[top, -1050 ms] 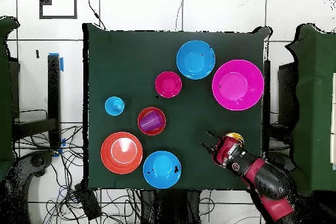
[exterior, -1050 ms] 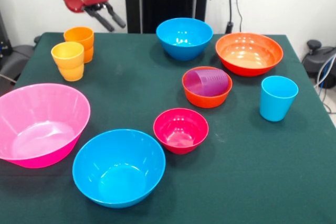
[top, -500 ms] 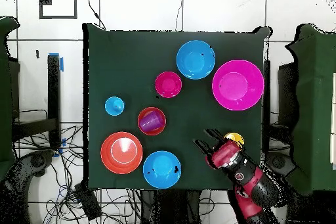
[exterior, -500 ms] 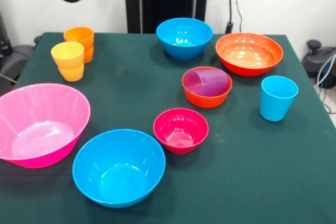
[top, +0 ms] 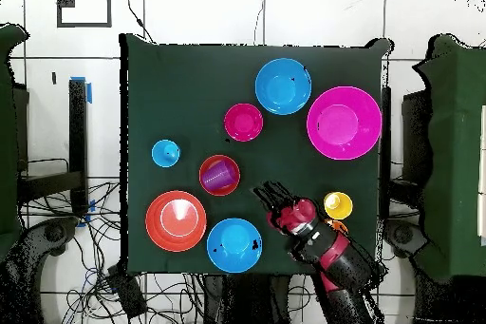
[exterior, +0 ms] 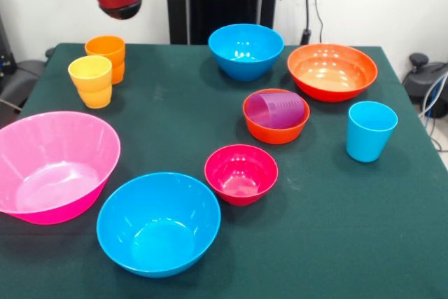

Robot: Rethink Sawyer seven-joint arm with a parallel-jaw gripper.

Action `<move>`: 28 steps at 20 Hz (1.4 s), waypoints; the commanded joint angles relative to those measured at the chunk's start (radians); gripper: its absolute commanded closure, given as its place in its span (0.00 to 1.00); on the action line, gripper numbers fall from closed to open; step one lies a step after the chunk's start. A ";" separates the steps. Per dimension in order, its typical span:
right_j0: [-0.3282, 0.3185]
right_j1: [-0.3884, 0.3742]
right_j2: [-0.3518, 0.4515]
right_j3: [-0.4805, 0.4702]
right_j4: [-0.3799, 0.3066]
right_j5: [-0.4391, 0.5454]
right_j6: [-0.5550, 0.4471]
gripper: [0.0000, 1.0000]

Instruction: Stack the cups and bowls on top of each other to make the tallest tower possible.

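A dark green surface (exterior: 175, 113) is seen under a spread of plastic ware. The purple tumbler (exterior: 278, 110) is laid on its side inside the small orange bowl (exterior: 275, 129), and the small crimson bowl (exterior: 241, 173) is parked just in front of it, apart. Yellow tumbler (exterior: 90, 81) and orange tumbler (exterior: 106, 56) are kept together at the far corner. The light blue tumbler (exterior: 369, 130) is stood upright near the wide orange bowl (exterior: 332, 71). The pincer (top: 271, 194) is held high above the surface, fingers spread, nothing gripped.
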 commanded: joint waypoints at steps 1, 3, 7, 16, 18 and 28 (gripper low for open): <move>0.029 0.043 -0.025 -0.172 -0.069 0.104 -0.402 0.00; 0.074 -0.094 -0.097 -0.125 0.042 0.138 -0.194 0.00; 0.125 -0.243 -0.213 0.006 0.263 0.213 0.055 0.00; 0.022 -0.196 -0.379 0.132 0.427 0.134 0.047 0.00; -0.003 -0.189 -0.398 0.160 0.439 0.148 0.041 0.00; -0.064 -0.115 -0.540 -0.198 0.058 -0.142 -0.160 0.00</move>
